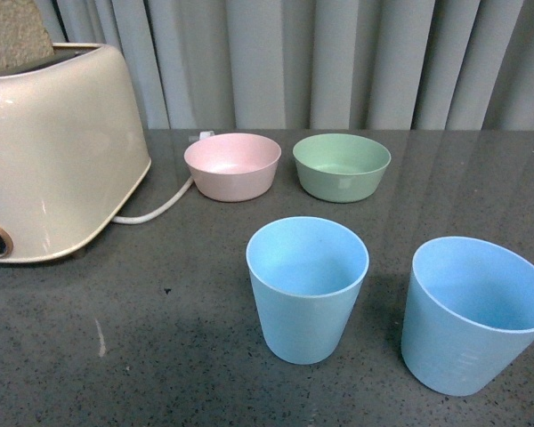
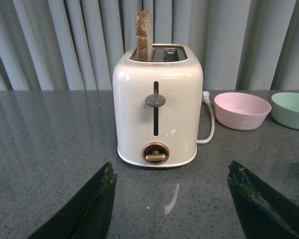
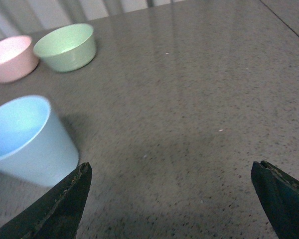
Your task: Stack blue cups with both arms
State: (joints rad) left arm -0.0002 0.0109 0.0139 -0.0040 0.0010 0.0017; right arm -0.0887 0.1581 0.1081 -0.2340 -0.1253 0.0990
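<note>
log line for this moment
centre blue cup: upright | right blue cup: upright, separate | left hand: open, facing toaster | right hand: open, empty

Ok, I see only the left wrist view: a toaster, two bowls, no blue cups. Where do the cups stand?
Observer: In the front view the first blue cup stands upright, nearer the robot than the pink bowl; the second blue cup is to its right.
Operator: Do they touch?
Observer: No, bare table shows between them.
Operator: And the right gripper?
Observer: The right gripper is open, empty; the second blue cup is beside it, not between its fingers.
</note>
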